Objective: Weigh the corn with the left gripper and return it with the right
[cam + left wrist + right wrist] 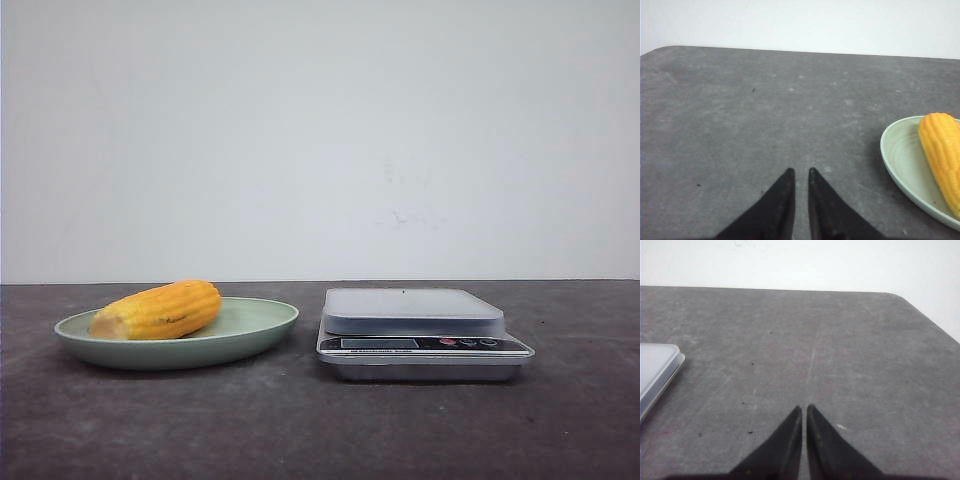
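Left gripper (801, 172) pressed nearly together, a thin slit between its tapered black fingers, holding nothing; right gripper (804, 407) likewise closed and unloaded. One corn (158, 310), ribbed yellow-orange, lies on one pale green plate (262, 325), left of one scale (423, 335) with a smooth silver platform. Grey mottled desk (300, 420) shows bare surface ahead of both grippers. Scale display reading appears illegible.

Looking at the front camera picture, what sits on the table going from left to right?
Pale green shallow plate carrying the short yellow-orange corn cob → silver digital kitchen scale with a flat grey platform.
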### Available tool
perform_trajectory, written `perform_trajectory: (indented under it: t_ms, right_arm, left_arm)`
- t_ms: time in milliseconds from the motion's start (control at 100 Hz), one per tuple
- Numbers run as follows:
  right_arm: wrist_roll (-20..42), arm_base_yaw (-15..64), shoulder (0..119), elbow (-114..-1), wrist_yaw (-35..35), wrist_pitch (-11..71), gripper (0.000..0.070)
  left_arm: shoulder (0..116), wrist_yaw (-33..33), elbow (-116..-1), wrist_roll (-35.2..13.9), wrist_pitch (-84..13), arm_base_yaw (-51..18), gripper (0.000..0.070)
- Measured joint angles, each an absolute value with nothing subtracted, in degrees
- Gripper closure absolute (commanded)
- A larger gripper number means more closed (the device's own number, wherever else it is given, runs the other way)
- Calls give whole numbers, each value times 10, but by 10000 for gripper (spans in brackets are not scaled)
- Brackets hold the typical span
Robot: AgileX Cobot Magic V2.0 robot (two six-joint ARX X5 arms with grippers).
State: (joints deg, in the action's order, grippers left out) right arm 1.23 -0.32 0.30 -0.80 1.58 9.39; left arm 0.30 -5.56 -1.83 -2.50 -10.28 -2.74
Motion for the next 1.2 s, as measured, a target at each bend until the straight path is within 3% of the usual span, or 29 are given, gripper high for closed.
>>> perform_trajectory:
  t_ms: [1200]
  right_arm:
    - [31,-3,3,-8,11,95,689]
  left_arm:
    - [3,-56,-18,-25,-103,-27,700]
